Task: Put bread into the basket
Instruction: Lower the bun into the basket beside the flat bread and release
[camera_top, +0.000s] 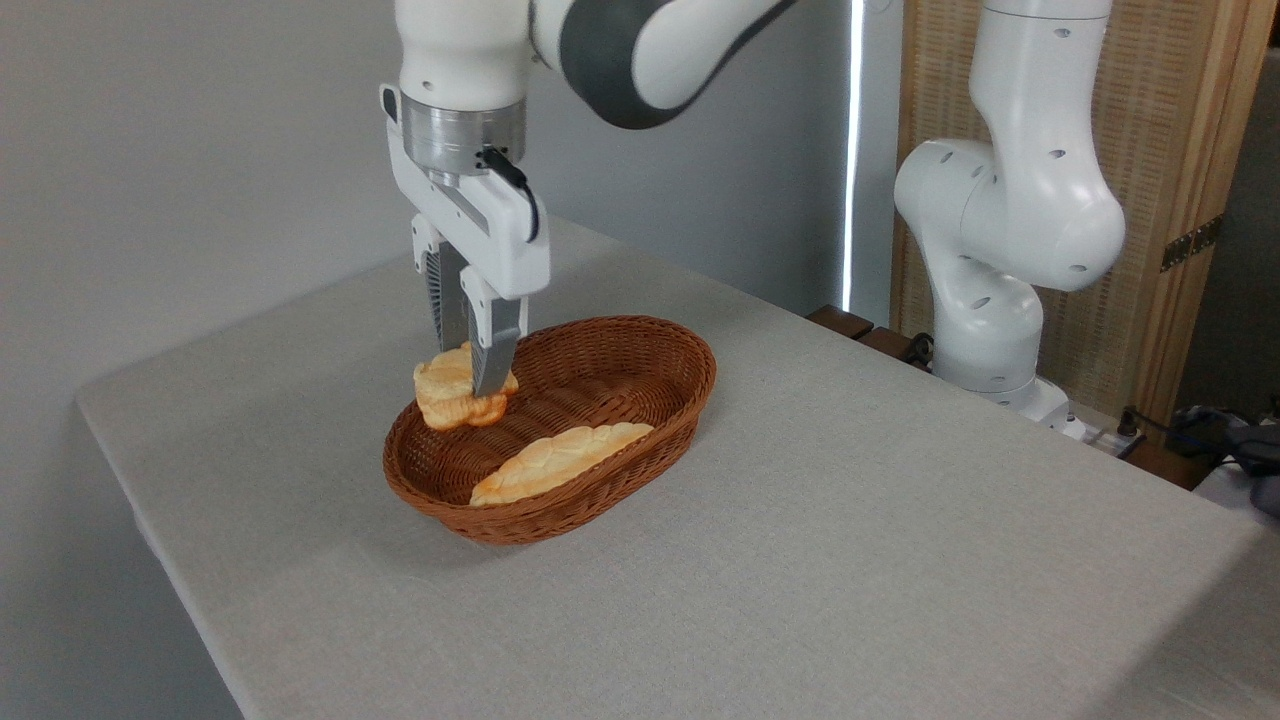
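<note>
The jaws of the gripper (468, 385) are opening around the bread (455, 390), letting go of the small lumpy bun from above, with one finger showing in front of it and the other behind. The bun hangs at the left end of the basket (640, 335), right at the rim; whether it is clear of the wicker or already resting on it cannot be told from this angle. The main risk, as I judge it, is that letting go here could drop the bun onto the rim, so that it tips outward onto the table (850, 520) instead of rolling in. The bun also seems tilted between the fingers, so it may slip or turn as it is released. A further descent so close to the edge could press the fingers or the bun against the wicker and push the light basket along the table. Inside the basket lies one long pale braided loaf (560, 460), along the near side, and the far side of the floor is bare, leaving room for the bun there.
</note>
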